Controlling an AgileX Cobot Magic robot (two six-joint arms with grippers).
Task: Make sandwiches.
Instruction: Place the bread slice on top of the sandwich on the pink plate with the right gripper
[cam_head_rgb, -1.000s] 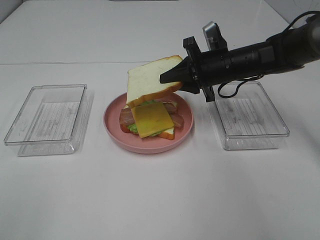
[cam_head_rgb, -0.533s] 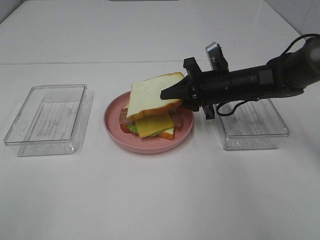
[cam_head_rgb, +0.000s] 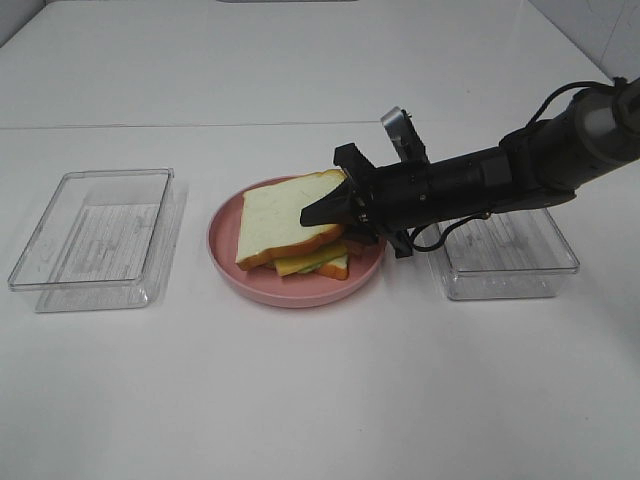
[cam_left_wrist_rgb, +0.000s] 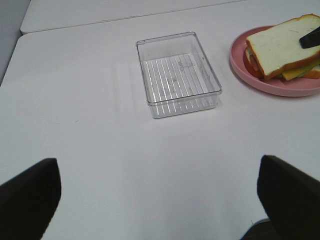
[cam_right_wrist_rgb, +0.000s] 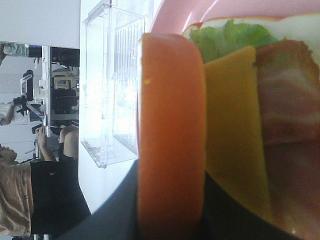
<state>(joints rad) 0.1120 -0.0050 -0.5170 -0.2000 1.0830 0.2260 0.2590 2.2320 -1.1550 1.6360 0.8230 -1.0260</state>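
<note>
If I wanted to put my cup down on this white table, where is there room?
The wide front strip of the white table, nearer the camera than the round pink plate and both clear plastic boxes, is bare. So is the back. The middle is crowded: the right gripper holds the top bread slice over the plate.

top bread slice (cam_head_rgb: 283, 214) lowered onto stack — right gripper (cam_head_rgb: 318, 213) down
</note>
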